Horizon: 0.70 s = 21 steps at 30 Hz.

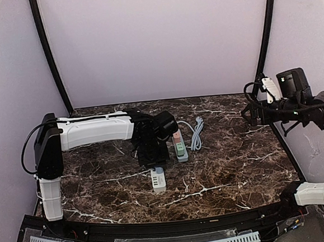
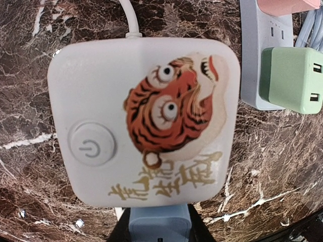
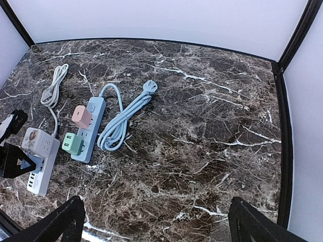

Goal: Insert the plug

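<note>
A white cube socket (image 2: 144,121) with a tiger picture and a round power button lies on the marble table. My left gripper (image 2: 159,233) is shut on a light blue plug (image 2: 159,222), whose front butts against the cube's near side; its prongs are hidden. In the top view the left gripper (image 1: 154,163) hangs over the white socket (image 1: 158,180) at the table's middle. The right wrist view shows the socket (image 3: 41,146) and blue plug (image 3: 34,163) at far left. My right gripper (image 3: 156,222) is open and empty, held high at the right (image 1: 251,114).
A light blue power strip (image 3: 91,128) holding a pink adapter (image 3: 81,117) and a green adapter (image 3: 73,143) lies beside the cube, with its coiled blue cable (image 3: 123,118) to the right. A white cable (image 3: 53,88) runs back from the cube. Black frame posts stand at the rear corners.
</note>
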### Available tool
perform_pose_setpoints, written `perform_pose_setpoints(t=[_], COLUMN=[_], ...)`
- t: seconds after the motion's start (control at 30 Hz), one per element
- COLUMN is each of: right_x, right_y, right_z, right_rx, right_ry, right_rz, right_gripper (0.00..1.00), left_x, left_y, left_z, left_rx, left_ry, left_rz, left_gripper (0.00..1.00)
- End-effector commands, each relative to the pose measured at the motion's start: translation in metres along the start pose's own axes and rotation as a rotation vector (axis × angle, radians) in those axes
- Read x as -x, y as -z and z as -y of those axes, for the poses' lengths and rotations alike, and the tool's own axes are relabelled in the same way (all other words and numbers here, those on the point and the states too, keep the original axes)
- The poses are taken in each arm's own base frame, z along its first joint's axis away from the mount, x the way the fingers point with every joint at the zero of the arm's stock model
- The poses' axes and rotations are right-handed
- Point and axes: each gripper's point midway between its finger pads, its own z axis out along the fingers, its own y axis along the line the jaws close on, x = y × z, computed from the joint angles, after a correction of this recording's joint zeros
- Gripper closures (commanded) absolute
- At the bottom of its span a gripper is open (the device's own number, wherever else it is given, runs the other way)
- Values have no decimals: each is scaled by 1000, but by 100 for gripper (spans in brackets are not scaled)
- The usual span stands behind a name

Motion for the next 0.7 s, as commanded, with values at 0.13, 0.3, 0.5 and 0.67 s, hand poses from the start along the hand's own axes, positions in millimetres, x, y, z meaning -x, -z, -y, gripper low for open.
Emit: perform_pose_setpoints(t=[0.13, 0.3, 0.5, 0.67], right_x=[-7, -11, -12, -12], right_y=[0, -2, -4, -5], right_z=[-4, -5, -7, -8], right_rx=[13, 17, 18, 22], right_ry=[24, 34, 44, 51], right_rz=[-13, -20, -26, -26], right_gripper=[1, 1, 1, 1], left_x=[-1, -2, -3, -1], left_y=[-9, -11, -15, -21], left_z=[-13, -16, -19, -10], left_rx=[93, 114, 139, 130], left_ry=[11, 10, 5, -10], left_rz=[0, -7, -17, -41], left_gripper=[99, 99, 99, 99])
